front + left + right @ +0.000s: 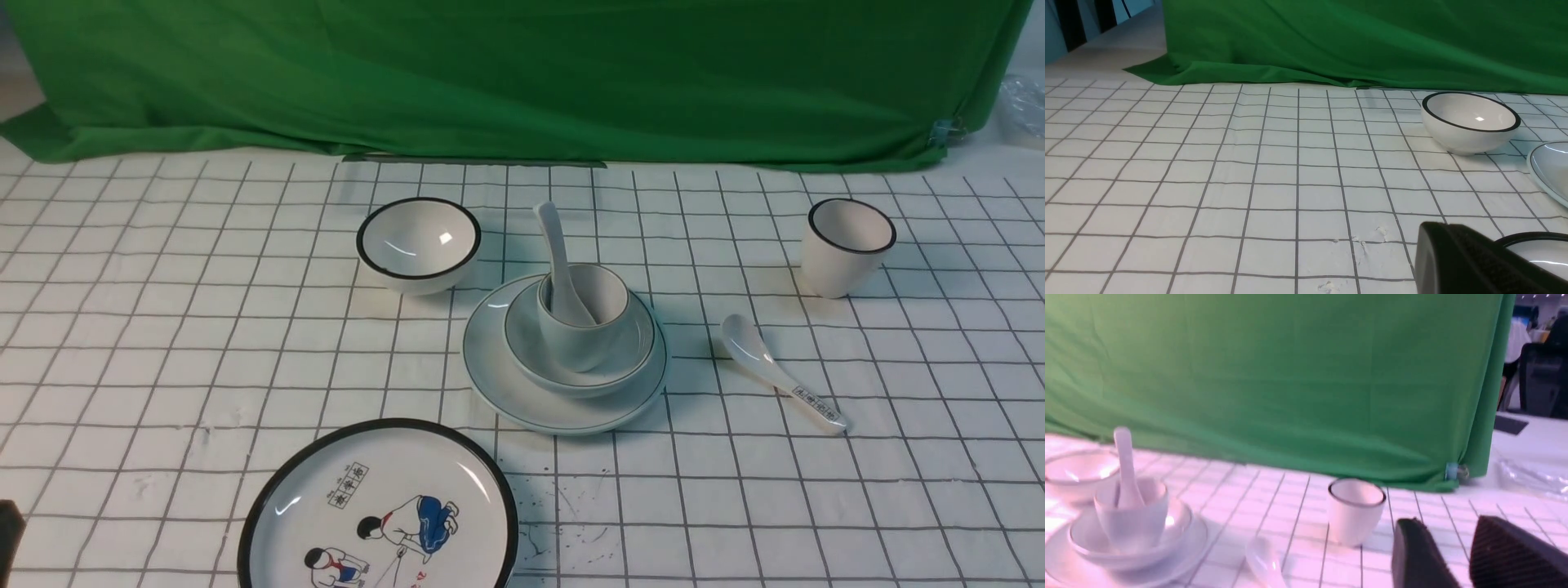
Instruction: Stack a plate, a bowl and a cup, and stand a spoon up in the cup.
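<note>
Plain white bowl (531, 359), plain white plate (522, 404), plain white cup (580, 347): smooth glazed ceramic, glossy. Plain white spoon (557, 253): smooth ceramic. Black-rimmed bowl (420, 237) and cartoon plate (473, 506): smooth, glossy glaze with bright reflections. Printed spoon (755, 355): smooth, glossy. Backdrop (522, 82): green cloth, matt, creased. Grid-lined table covering (204, 327): matt, slightly wrinkled.

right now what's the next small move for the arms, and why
Probably none beyond keeping both arms back: the spoon already stands in the cup, which sits in the bowl on the plate, so another touch would likely only risk upsetting the stack.
</note>
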Controlling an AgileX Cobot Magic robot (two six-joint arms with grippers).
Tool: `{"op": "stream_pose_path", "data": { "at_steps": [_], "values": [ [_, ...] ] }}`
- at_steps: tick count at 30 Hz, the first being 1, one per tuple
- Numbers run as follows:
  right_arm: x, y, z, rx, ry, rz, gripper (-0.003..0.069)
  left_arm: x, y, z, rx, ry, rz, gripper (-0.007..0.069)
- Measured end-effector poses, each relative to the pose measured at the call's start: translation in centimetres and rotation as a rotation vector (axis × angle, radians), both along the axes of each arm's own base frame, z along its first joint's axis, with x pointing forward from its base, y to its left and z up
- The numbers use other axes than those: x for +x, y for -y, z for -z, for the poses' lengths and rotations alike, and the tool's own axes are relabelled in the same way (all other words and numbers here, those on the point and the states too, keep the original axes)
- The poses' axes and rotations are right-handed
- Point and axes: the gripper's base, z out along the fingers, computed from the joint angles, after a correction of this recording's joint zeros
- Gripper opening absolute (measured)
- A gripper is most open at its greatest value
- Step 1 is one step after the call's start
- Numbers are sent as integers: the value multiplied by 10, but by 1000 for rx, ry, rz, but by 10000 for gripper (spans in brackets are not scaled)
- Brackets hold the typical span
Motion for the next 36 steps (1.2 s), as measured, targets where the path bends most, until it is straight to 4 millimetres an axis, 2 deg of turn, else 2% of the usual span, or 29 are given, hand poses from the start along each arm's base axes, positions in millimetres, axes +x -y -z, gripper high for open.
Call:
{"op": "stream_pose_path", "data": {
  "at_steps": [2,7,8,11,36],
  "values": [
    [0,0,4,-16,-24,0,246,0,0,0,0,0,0,3],
    [1,2,36,-75,-133,27,246,0,0,0,0,0,0,3],
    [1,4,48,-79,-182,71,246,0,0,0,0,0,0,3],
    [0,7,61,-76,-298,130,246,0,0,0,0,0,0,3],
    [-1,7,64,-67,-326,130,246,0,0,0,25,0,3,3]
  ]
}}
